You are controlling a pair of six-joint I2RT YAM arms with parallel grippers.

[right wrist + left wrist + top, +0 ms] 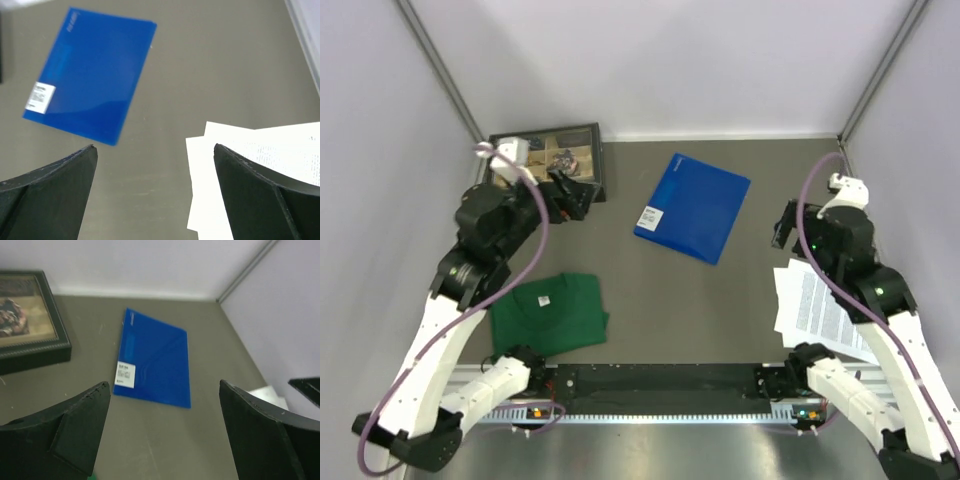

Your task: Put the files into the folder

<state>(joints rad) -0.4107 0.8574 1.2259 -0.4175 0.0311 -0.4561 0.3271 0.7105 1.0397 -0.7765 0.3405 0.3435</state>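
Note:
The folder (692, 207) is a bright blue flat rectangle with a small white label, lying shut and slightly turned on the grey table at centre back; it also shows in both wrist views (155, 355) (90, 75). The files (817, 305) are white printed sheets lying loosely stacked at the right front, partly under the right arm, their left edge visible from the right wrist (250, 170). My left gripper (576, 197) hovers left of the folder, open and empty (163, 384). My right gripper (783, 225) hangs between folder and files, open and empty (154, 147).
A black-framed box (548, 155) with small items stands at the back left, right by the left gripper (30, 325). A folded green shirt (548, 313) lies at the front left. Pale walls close in the table on three sides.

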